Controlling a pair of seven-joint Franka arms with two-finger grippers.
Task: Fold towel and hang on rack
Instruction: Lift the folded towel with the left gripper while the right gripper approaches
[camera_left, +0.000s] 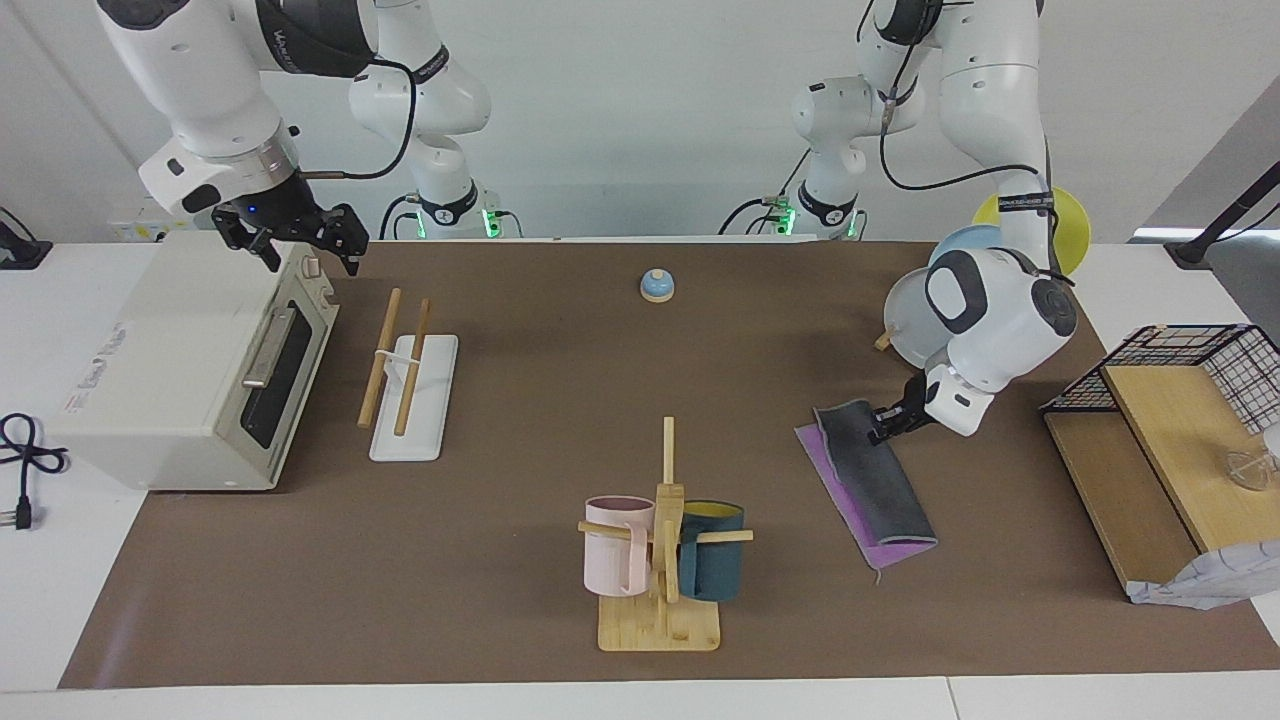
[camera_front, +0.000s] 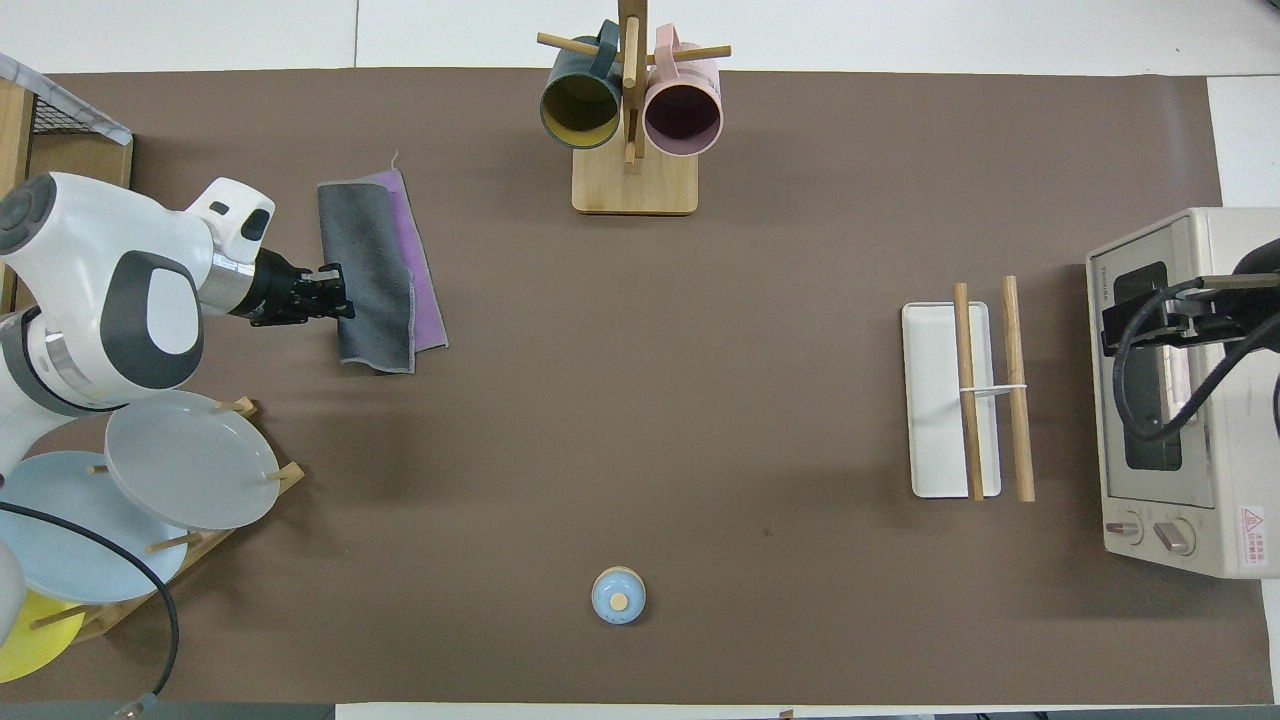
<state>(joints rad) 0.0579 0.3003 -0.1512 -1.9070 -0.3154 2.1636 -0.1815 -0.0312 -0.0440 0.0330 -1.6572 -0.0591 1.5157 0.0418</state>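
Overhead view shows the left gripper (camera_front: 335, 296) at the folded-over edge of the thin grey-and-purple towel (camera_front: 380, 275), probably to carry it to the two-dowel wooden rack (camera_front: 985, 395) at the right arm's end, while the right gripper (camera_left: 300, 243) waits over the oven (camera_left: 190, 370), jaws apart and empty.

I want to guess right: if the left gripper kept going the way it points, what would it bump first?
The towel. The left gripper points sideways at its grey edge and already looks to be at it; whether it touches yet is unclear.

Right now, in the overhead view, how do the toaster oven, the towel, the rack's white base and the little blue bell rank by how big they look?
1. The toaster oven, cut off by the view's edge, looks largest.
2-3. The towel, folded over itself, and the rack's white base look about alike; I won't rank them.
4. The blue bell is smallest.
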